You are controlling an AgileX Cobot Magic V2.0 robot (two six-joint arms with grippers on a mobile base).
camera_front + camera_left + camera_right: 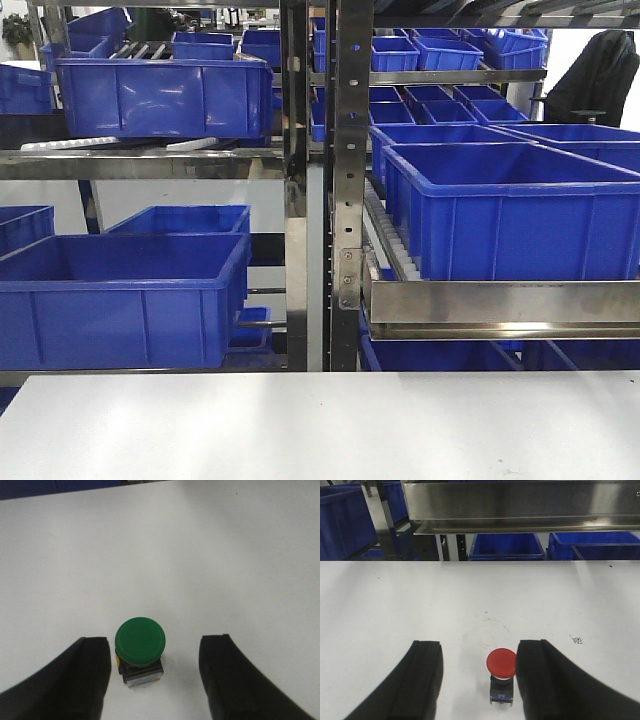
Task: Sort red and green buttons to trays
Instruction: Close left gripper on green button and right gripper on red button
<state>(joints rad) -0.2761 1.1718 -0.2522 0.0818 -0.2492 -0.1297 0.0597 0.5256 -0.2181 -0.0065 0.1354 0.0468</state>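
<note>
In the left wrist view a green button (pixel 140 641) stands on the white table (pixel 160 555), its round cap up on a dark and silver body. My left gripper (pixel 154 655) is open around it, the button nearer the left finger (pixel 85 675) and clear of both. In the right wrist view a red button (pixel 501 662) stands upright beyond the fingertips of my open right gripper (pixel 479 657), its cap clear of the right finger (pixel 540 680). The trays are out of view. Neither gripper shows in the front view.
Past the far table edge (pixel 320 375) stands a steel rack with several deep blue crates (pixel 120 290) (pixel 510 210). A steel shelf lip (pixel 520 510) hangs over the table's far side in the right wrist view. A small printed marker (pixel 577 640) lies on the table.
</note>
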